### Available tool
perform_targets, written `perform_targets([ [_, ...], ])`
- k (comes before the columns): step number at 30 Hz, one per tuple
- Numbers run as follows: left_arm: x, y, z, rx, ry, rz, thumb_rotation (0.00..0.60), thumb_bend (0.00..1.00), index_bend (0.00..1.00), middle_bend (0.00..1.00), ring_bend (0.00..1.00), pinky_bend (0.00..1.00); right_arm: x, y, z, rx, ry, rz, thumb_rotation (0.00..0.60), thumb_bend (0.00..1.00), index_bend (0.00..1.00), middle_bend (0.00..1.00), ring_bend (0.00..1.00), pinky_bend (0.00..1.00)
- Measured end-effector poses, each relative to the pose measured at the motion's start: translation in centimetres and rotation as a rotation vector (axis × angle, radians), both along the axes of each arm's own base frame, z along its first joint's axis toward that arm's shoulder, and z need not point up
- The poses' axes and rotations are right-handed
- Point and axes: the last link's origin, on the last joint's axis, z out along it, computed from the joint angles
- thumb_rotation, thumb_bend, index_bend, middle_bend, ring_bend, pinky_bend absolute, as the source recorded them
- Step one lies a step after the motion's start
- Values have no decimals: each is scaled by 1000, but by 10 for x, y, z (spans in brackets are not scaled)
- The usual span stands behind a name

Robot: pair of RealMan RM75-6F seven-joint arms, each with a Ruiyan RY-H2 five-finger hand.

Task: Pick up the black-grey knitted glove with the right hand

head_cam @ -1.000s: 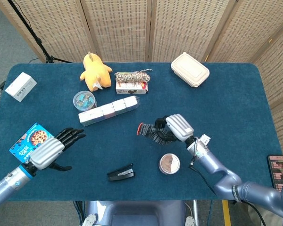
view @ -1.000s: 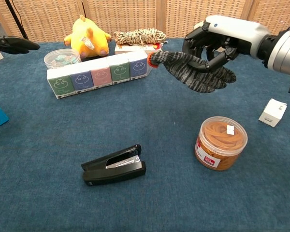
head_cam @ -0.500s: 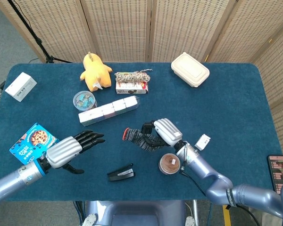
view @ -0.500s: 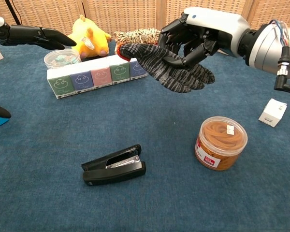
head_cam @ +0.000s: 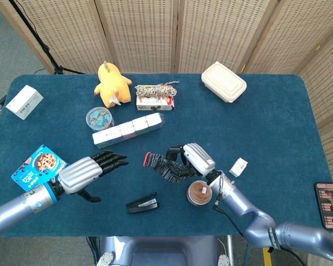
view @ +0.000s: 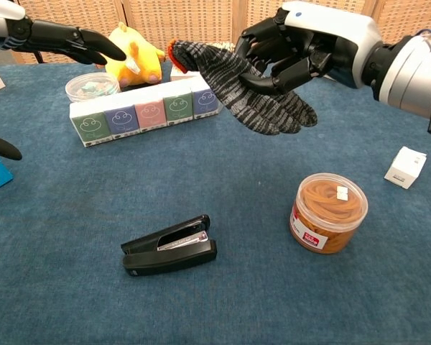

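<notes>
The black-grey knitted glove [head_cam: 163, 165] [view: 251, 93] with a red cuff hangs in the air above the blue table, gripped by my right hand [head_cam: 193, 160] [view: 302, 43]. Its cuff points left and its fingers droop to the right in the chest view. My left hand [head_cam: 91, 169] [view: 65, 39] hovers open a short way left of the glove, fingers stretched toward it, holding nothing.
A black stapler [head_cam: 142, 203] [view: 171, 245] lies near the front edge. A jar of rubber bands [head_cam: 199, 193] [view: 327, 211] stands below my right hand. A row of small boxes [head_cam: 127, 131], a yellow plush [head_cam: 111, 85], a cookie box [head_cam: 36, 164] and a small white box [head_cam: 239, 166] surround them.
My right hand has lifted the glove a little higher and tilted its cuff up. My left hand has reached further right toward the glove.
</notes>
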Motion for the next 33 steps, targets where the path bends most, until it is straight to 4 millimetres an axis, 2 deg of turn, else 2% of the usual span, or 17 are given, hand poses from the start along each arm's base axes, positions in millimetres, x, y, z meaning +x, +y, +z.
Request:
perform_targets([
  [12, 9, 1, -23, -40, -50, 18, 600, 89, 0, 0, 0, 0, 1, 6, -12, 27, -33, 9, 600, 582, 597, 595, 535, 674],
  [33, 34, 1, -45, -78, -102, 19, 600, 89, 0, 0, 0, 0, 10, 15, -22, 59, -58, 10, 600, 582, 596, 595, 535, 674],
])
